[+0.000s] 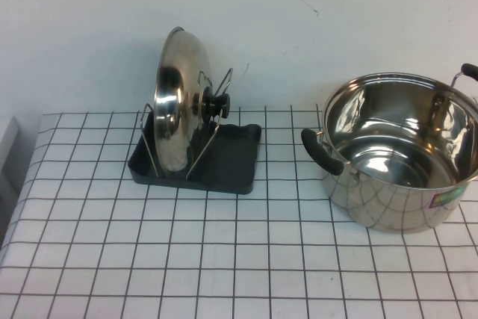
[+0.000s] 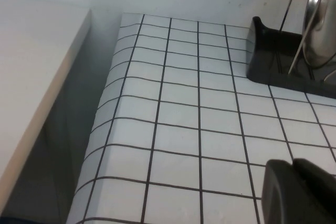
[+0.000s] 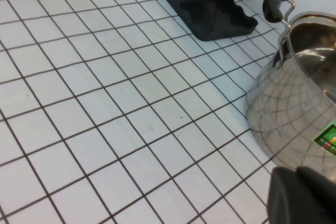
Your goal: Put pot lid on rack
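Note:
The pot lid point(image 1: 173, 102), shiny steel with a black knob point(image 1: 219, 104), stands on edge, upright between the wire loops of the dark grey rack point(image 1: 224, 162) at the back left of the table. Its rim also shows in the left wrist view point(image 2: 323, 30), standing in the rack point(image 2: 273, 56). Neither arm shows in the high view. My left gripper point(image 2: 292, 163) is shut and empty, low over the tiles to the left of the rack. My right gripper point(image 3: 295, 171) is shut and empty beside the pot, away from the rack point(image 3: 210, 9).
A steel pot point(image 1: 403, 155) with black side handles stands open at the right, also in the right wrist view point(image 3: 294, 98). The checked table point(image 1: 224, 259) ends at its left edge point(image 2: 105, 129), with a pale surface point(image 2: 31, 77) beyond a gap.

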Controlling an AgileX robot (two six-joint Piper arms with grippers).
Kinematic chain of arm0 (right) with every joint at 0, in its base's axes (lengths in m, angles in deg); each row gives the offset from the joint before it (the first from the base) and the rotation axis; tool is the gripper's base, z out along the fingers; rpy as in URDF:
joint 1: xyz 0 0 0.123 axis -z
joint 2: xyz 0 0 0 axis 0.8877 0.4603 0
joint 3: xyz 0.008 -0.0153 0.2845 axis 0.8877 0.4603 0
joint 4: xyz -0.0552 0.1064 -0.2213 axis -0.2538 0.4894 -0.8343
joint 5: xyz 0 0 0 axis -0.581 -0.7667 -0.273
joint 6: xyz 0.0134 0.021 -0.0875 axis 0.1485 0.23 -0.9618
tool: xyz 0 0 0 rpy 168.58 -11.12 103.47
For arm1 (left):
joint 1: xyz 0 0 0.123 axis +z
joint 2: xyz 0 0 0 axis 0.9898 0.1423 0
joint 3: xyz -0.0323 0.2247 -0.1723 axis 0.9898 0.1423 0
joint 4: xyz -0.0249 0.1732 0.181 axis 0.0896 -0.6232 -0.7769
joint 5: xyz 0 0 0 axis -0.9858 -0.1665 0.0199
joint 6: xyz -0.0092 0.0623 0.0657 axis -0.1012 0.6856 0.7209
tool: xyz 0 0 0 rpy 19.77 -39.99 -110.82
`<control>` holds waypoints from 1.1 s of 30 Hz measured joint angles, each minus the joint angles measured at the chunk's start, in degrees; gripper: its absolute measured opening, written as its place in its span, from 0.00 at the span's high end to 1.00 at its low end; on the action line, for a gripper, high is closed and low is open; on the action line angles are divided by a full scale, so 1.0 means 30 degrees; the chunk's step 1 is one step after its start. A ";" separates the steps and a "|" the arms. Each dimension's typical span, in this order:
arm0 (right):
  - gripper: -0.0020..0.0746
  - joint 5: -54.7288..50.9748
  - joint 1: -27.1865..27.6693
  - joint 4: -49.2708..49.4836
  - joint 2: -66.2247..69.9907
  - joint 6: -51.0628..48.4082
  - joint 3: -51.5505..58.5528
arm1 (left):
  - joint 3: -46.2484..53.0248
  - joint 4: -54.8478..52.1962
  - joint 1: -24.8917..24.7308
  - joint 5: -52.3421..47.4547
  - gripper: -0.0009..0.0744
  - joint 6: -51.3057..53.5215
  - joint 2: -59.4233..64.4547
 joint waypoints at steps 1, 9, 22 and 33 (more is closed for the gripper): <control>0.98 0.0000 0.0000 0.0000 0.0000 0.0000 0.0000 | 0.0000 -0.0017 0.0000 -0.0048 0.99 0.0000 0.0000; 0.98 0.0000 0.0000 0.0000 0.0000 0.0000 0.0000 | 0.0000 -0.0352 -0.0763 -0.0122 0.99 0.0562 0.0000; 0.98 0.0000 0.0000 0.0000 0.0000 0.0000 0.0000 | 0.0000 -0.0352 -0.0978 -0.0122 0.99 0.0790 0.0000; 0.98 0.0000 0.0000 0.0000 0.0000 0.0000 0.0000 | 0.0000 -0.0352 -0.0978 -0.0122 0.99 0.0865 0.0000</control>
